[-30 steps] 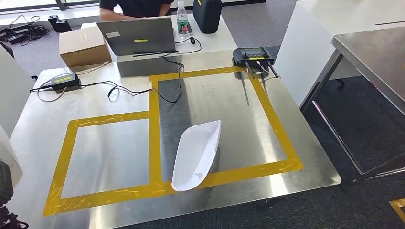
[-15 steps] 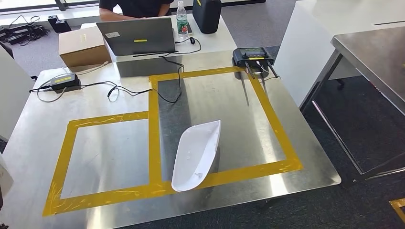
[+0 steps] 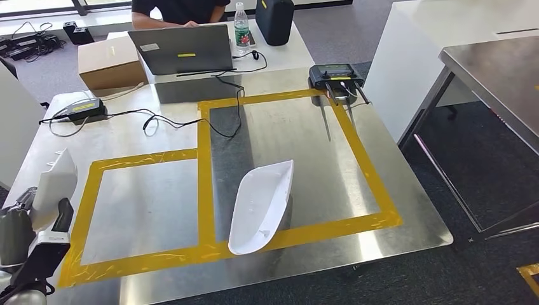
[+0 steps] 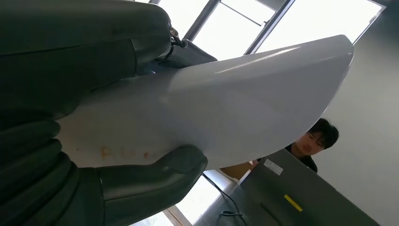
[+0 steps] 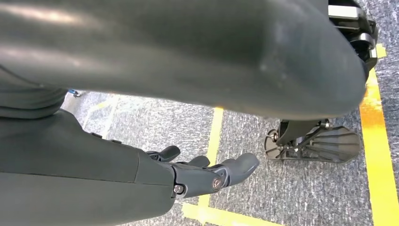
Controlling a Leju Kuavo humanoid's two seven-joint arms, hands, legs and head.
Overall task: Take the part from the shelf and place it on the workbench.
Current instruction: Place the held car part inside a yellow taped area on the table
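Observation:
At the lower left of the head view my left hand (image 3: 25, 244) grips a white curved shell part (image 3: 56, 179) and holds it just over the left edge of the steel workbench (image 3: 305, 136). The left wrist view shows that part (image 4: 226, 108) up close, clasped between the thumb and fingers of the left hand (image 4: 70, 160). A second white shell part (image 3: 262, 204) lies on the bench, at the front of the right yellow-taped square (image 3: 356, 143). My right hand (image 5: 207, 175) hangs over the carpet floor with fingers apart and holds nothing.
At the bench's far side are a laptop (image 3: 183, 48), a cardboard box (image 3: 111, 62), a water bottle (image 3: 241, 27), a black case (image 3: 274, 20) and a seated person (image 3: 181, 9). A black controller (image 3: 335, 76) and cables (image 3: 159, 117) lie on the bench. Another table (image 3: 502, 76) stands to the right.
My left hand with the white part has risen into the head view at the lower left. The part lying on the bench has not moved.

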